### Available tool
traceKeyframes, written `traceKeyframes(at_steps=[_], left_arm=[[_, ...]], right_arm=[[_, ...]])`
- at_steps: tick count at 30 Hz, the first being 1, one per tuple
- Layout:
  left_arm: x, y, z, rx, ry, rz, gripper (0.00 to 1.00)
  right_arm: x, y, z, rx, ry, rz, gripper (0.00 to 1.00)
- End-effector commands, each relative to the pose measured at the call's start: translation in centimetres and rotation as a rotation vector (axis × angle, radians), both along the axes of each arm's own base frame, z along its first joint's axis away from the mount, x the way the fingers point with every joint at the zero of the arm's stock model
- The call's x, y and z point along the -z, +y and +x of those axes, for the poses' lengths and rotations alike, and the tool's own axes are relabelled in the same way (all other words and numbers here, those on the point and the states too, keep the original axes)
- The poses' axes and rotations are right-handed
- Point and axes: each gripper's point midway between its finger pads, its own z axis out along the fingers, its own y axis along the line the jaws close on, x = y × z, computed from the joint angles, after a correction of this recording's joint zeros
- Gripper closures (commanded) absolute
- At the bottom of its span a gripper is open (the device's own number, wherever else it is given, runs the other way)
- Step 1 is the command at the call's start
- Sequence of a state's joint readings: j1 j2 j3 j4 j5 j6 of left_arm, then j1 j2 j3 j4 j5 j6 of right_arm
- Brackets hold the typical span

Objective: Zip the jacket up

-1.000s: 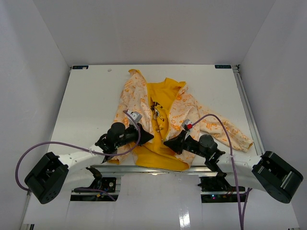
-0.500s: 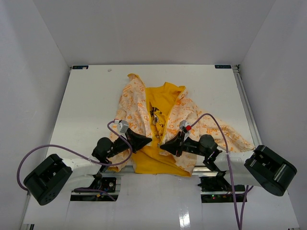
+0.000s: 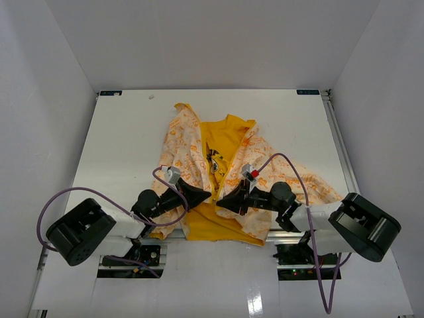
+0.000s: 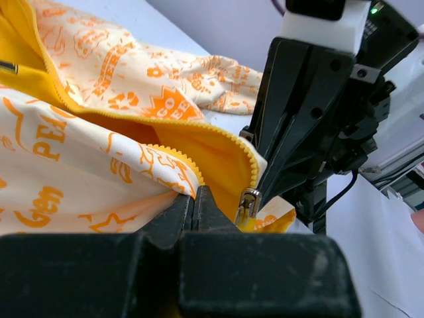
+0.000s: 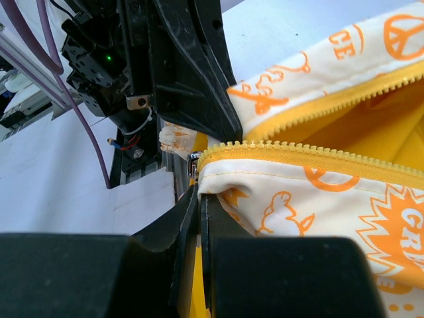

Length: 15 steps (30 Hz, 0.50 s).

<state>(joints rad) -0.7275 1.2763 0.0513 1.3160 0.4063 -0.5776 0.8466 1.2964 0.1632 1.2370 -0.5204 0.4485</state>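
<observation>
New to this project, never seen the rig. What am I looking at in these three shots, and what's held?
It is a robot with a left arm and a right arm, bolted at the near edge of a table. The overhead view looks down from behind them. The other two views come from a camera on each wrist. A jacket lies open on the table, yellow lining up. The left gripper and right gripper are each shut on one front edge near the hem, by the zipper slider.

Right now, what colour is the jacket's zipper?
Yellow; the zipper shows best in the right wrist view.
</observation>
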Motion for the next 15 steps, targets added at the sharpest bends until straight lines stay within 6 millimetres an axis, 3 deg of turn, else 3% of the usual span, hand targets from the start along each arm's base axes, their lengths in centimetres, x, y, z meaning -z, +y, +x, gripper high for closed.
traceKeyframes(at_steps=[1,4,15], left_arm=[[-7.7,1.7,-2.0,0.006,-0.283,-0.261,1.0],[-7.9,1.7,-2.0,0.008,-0.291,-0.264,1.0],[-11.7,2.9,-2.6,-0.027,-0.413,-0.351,1.0]], right_arm=[[-2.6,1.2,0.0,-0.04,-0.048,0.077,0.92],[-2.6,1.2,-0.1,-0.046,-0.038,0.081,0.92],[-2.8,1.2,-0.4,-0.056,-0.035,0.091,0.92]])
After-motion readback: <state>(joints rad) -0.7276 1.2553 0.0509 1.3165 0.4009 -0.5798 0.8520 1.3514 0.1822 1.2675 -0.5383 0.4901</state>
